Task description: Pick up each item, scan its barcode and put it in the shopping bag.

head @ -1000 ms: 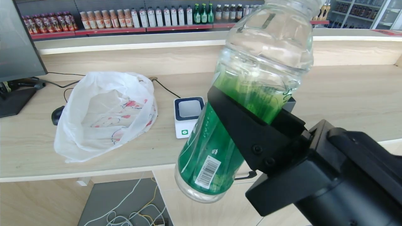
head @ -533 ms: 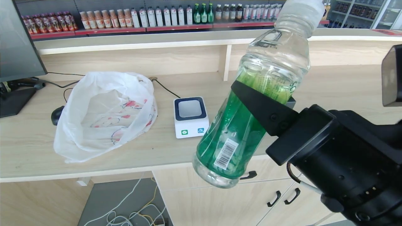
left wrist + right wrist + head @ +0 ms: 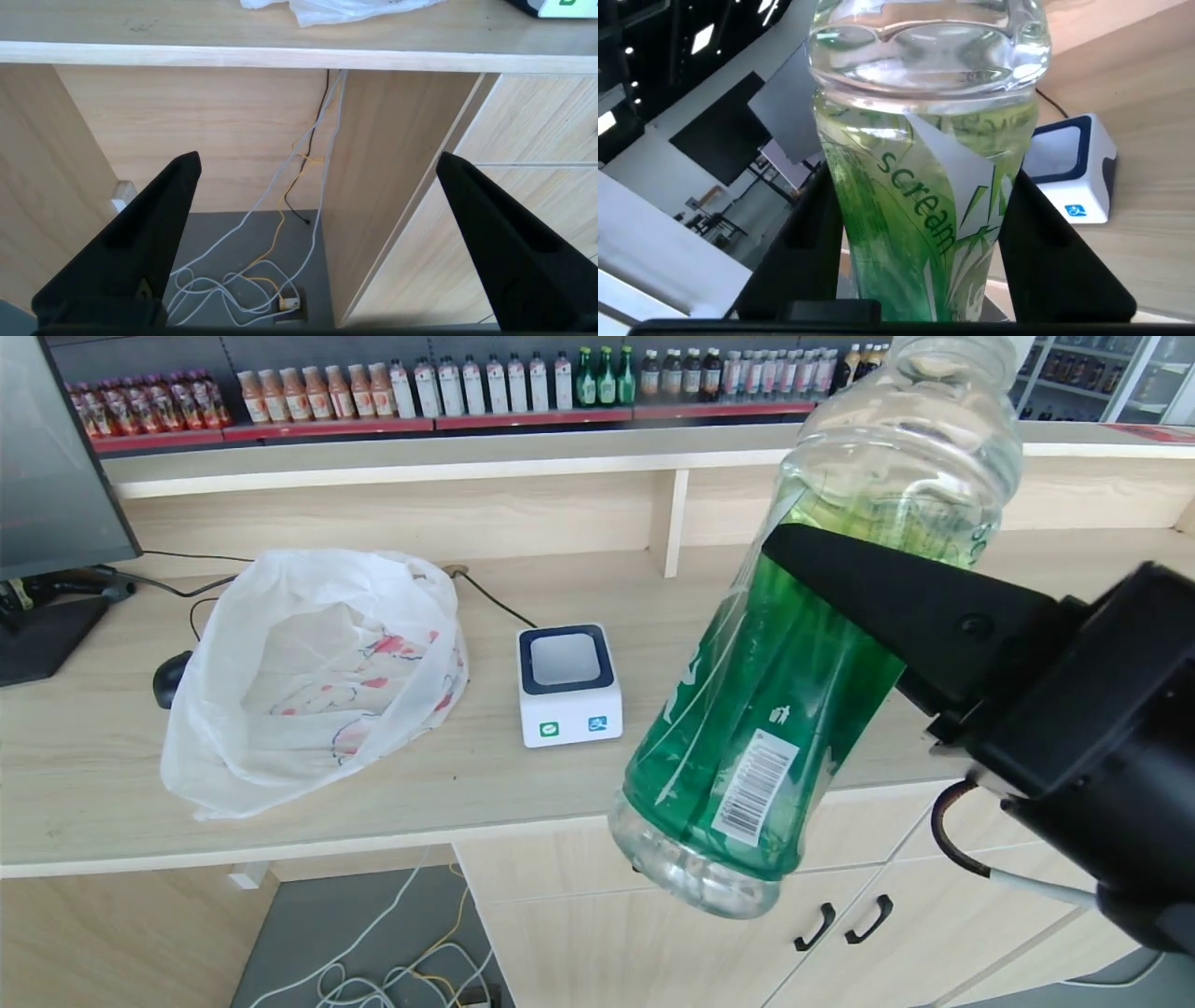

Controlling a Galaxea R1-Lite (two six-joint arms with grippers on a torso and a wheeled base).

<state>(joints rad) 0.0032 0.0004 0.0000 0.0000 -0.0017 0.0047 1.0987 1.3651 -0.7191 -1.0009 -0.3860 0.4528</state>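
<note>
Nearest: clear bottle (image 3: 747,709) with green label, pinched around its middle by the right gripper (image 3: 831,569), held aloft and tilted, cap end up and away, base low over the counter's (image 3: 93,784) front edge; barcode (image 3: 754,787) near the base, facing the head camera. Lower: left gripper (image 3: 318,163), spread wide, holding nothing, below the counter's front edge, cables (image 3: 271,252) beyond. Near mid front edge: white scanner (image 3: 568,683), window up. Further left: open white shopping bag (image 3: 308,672). At the bag's left side: dark mouse (image 3: 170,678). Far left corner: monitor (image 3: 56,457)
</note>
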